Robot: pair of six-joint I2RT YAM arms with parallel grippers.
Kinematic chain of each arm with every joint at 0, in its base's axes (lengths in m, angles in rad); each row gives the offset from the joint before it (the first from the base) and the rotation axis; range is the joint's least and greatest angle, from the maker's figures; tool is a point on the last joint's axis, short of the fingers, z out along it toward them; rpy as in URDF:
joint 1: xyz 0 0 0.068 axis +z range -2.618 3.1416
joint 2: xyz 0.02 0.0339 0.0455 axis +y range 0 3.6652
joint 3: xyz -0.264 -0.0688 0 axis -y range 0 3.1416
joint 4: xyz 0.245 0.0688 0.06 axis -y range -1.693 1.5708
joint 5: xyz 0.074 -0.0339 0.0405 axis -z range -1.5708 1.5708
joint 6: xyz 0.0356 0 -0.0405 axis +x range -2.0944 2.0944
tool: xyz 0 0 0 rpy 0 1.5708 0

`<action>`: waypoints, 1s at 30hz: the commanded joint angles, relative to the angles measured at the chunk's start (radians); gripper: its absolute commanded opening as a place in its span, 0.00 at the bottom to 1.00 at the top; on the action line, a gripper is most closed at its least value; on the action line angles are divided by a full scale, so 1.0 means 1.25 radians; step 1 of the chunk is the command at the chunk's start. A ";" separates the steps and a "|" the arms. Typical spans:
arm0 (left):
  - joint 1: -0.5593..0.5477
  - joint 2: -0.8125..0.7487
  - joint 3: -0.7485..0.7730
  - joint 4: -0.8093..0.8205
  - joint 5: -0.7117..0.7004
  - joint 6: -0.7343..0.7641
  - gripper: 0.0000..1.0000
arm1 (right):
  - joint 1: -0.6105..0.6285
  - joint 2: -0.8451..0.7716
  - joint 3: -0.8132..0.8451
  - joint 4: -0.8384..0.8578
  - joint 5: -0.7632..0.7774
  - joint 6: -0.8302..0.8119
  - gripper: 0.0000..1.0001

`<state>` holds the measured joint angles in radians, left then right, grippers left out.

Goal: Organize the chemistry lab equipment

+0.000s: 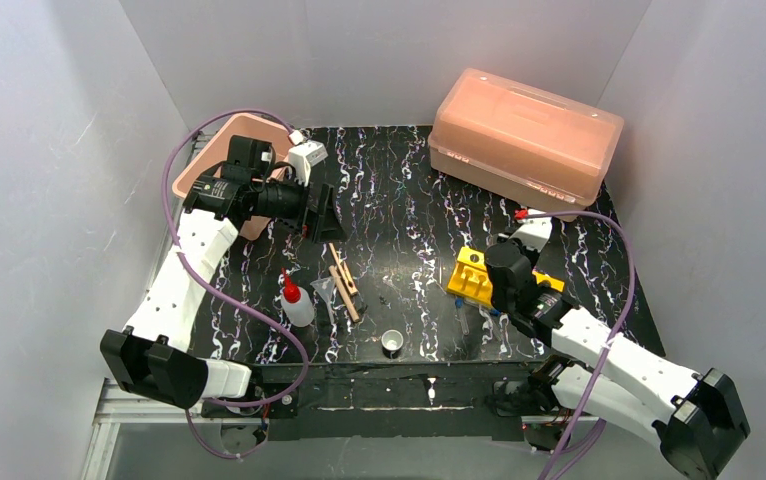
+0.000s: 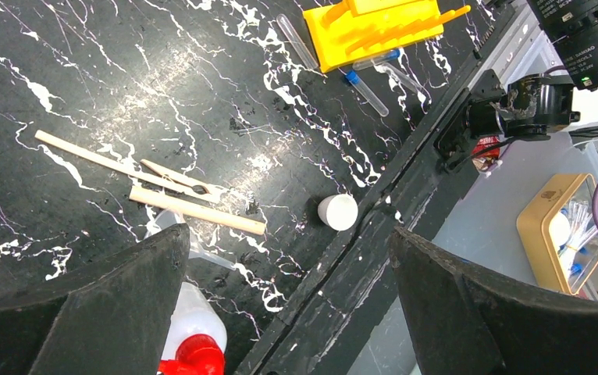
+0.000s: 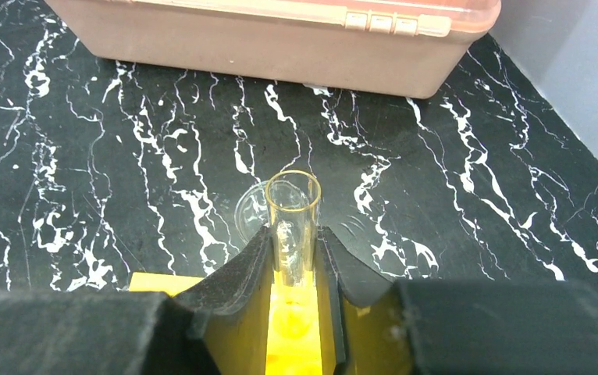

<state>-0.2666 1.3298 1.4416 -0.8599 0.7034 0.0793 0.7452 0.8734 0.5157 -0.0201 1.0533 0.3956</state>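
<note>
Clear thin-walled tube, open end up, is pinched in the right pincer just above the yellow holed rack. It looks light, smooth and likely slippery (glass or plastic, hard to say), so a gentle mid-length hold suits it. That arm stretches low over the black marbled worktop. The left pincer hangs high, spread and empty.

Bottom edge, left wrist view: we see the squeeze bottle cut off and half behind a finger. Right wrist view: fingers hide the base of the clear tube; the pink box leaves the top edge.
</note>
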 commanded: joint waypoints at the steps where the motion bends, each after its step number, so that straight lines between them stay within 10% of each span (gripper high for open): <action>1: 0.005 -0.008 0.031 -0.028 0.001 0.016 0.99 | -0.001 -0.002 -0.004 -0.030 0.030 0.063 0.08; 6: 0.005 -0.004 0.037 -0.036 0.000 0.024 0.99 | -0.001 -0.005 0.010 -0.051 0.019 0.079 0.38; 30: 0.008 -0.012 0.036 -0.038 -0.024 0.017 0.99 | 0.037 -0.041 0.304 -0.185 -0.113 0.007 0.66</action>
<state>-0.2638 1.3338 1.4544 -0.8859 0.6777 0.0937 0.7577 0.7857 0.7738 -0.1911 0.9573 0.4346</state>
